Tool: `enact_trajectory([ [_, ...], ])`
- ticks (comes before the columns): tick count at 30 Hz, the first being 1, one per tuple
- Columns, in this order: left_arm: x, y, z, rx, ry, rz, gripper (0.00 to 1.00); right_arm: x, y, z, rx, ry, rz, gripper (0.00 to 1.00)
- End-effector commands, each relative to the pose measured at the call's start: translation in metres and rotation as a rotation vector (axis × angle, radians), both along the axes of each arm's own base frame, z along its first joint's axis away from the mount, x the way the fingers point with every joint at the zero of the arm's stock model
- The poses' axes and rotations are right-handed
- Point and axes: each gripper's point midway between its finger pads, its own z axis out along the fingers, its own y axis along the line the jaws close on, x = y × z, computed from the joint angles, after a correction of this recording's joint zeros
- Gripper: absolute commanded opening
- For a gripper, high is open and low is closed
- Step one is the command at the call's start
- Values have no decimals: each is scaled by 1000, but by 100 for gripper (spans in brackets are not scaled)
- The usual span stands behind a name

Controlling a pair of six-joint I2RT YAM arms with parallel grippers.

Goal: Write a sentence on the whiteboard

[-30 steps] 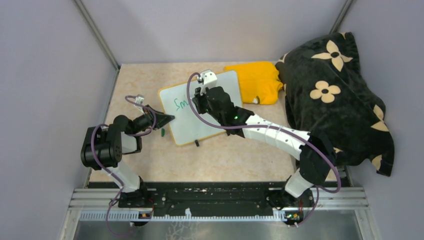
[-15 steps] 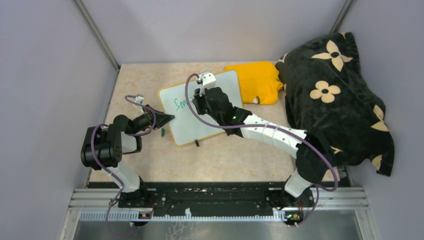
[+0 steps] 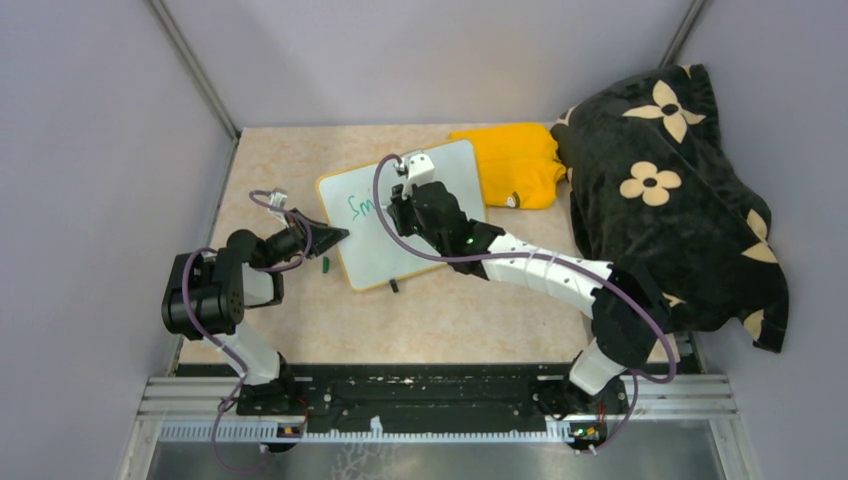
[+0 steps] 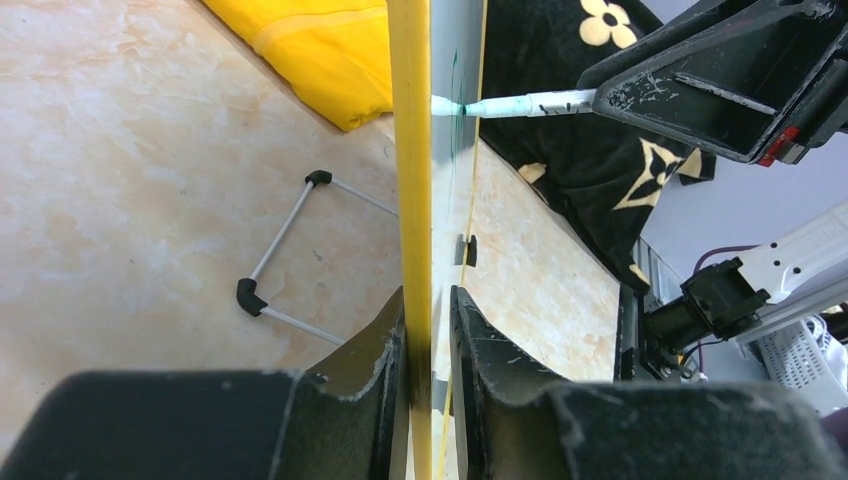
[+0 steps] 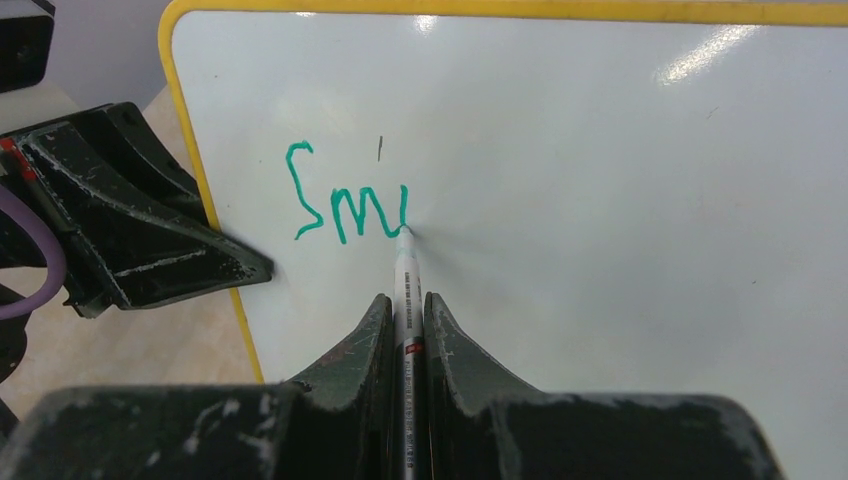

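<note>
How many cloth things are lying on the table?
2. A folded yellow cloth lies by the far right corner of the glossy white yellow-rimmed board. A big black blanket with cream flowers is heaped at the table's right side. Something might be hidden under it.

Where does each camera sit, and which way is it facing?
Top external: above, behind the bases, looking down; both arms, left hand at the whiteboard edge, right hand over it.
Left wrist: on the left arm, sights along the board edge-on; own fingers clamp its rim.
Right wrist: on the right arm, faces the board; own fingers hold the marker at the sentence.
Shared: both wrist views show the marker tip.
</note>
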Motion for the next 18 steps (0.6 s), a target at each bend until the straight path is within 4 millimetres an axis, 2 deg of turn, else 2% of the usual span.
enact_trajectory([
  [1, -1, -3, 15, 26, -104, -21, 24, 5, -14, 7, 21, -15, -45, 0],
  [6, -1, -2, 15, 26, -104, -20, 24, 3, -18, 6, 18, -14, -57, 0],
  [9, -1, -2, 15, 26, -105, -20, 24, 4, -21, 12, 27, -23, -66, 0],
  [18, -1, -2, 15, 26, -105, -18, 28, -5, -21, 61, 133, -84, -24, 0],
])
